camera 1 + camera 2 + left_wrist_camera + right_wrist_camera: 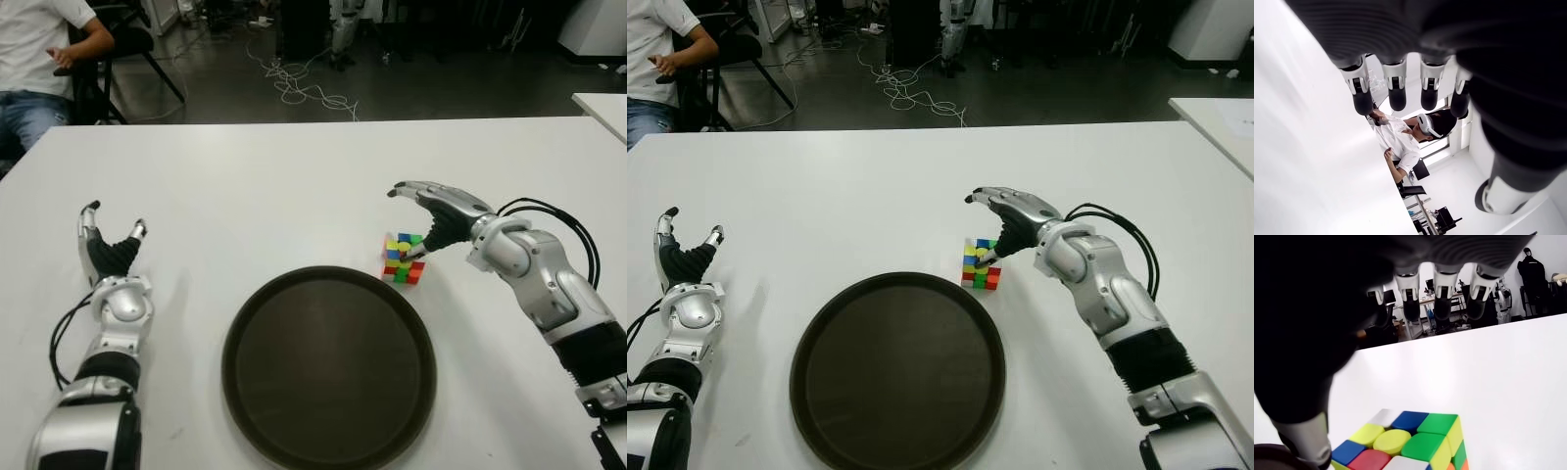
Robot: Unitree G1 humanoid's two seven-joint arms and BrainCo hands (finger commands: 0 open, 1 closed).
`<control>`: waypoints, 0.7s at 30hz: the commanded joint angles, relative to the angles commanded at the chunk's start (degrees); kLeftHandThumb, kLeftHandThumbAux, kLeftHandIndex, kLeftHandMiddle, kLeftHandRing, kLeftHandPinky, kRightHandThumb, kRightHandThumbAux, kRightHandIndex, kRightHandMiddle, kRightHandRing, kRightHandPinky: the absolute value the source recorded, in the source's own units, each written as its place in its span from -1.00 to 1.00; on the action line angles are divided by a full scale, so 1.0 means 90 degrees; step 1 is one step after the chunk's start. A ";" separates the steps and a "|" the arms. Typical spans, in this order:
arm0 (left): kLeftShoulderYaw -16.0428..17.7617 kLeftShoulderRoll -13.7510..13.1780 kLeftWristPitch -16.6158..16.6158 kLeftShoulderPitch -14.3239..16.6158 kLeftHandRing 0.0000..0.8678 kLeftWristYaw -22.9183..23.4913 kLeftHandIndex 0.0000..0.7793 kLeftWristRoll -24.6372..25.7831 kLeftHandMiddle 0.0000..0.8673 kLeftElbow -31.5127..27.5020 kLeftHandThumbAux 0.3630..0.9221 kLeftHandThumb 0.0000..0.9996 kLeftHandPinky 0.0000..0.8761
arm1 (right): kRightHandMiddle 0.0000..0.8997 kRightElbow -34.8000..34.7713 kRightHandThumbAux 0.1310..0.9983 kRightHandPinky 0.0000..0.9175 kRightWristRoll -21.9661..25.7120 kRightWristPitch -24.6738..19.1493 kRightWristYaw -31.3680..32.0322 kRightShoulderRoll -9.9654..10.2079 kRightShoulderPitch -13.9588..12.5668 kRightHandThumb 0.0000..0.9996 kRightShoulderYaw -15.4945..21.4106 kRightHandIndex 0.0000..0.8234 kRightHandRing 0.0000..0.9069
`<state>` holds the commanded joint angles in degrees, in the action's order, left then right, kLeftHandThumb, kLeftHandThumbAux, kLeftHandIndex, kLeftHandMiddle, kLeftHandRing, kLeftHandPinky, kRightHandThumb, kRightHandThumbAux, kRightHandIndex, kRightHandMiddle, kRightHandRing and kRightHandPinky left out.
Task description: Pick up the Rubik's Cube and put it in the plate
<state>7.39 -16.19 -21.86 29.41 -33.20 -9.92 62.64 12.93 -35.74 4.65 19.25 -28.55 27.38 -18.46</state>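
White tabletop fills the view; far beyond it a dark floor with cables, and a seated person in a white shirt at far left. Left hand shows near the table's left edge, fingers spread upward, holding nothing. Round dark brown plate sits near-centre, nothing in it. Multicoloured Rubik's Cube stands on the table just beside the plate's far-right rim. Right hand hovers over the cube, fingers extended wide, thumb down at the cube's near side; not closed on it. Risks, judged: thumb nudges the cube before the fingers close and it slides or twists, giving a corner grip. Weak pinch could drop it short of the plate or onto the rim.
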 joint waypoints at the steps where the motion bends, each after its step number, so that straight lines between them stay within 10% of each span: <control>1: 0.0000 0.0000 -0.0003 0.0000 -0.98 -0.0001 -0.99 0.0001 -0.97 0.0002 0.18 -1.00 -0.95 | -0.97 0.0007 0.39 -0.98 0.0008 0.0021 -0.0005 0.0003 -0.0004 -1.00 0.0005 -0.98 -0.95; 21: 0.0035 0.0005 -0.0166 -0.0013 -1.00 0.0022 -1.00 0.0046 -0.98 0.0029 0.14 -1.00 -0.95 | -1.00 -0.0004 0.34 -0.97 0.0055 0.0160 -0.0001 0.0028 -0.0058 -1.00 0.0018 -1.00 -0.99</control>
<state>7.70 -16.15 -23.35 29.30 -33.00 -9.51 62.90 12.89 -35.24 6.08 19.23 -28.29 26.86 -18.30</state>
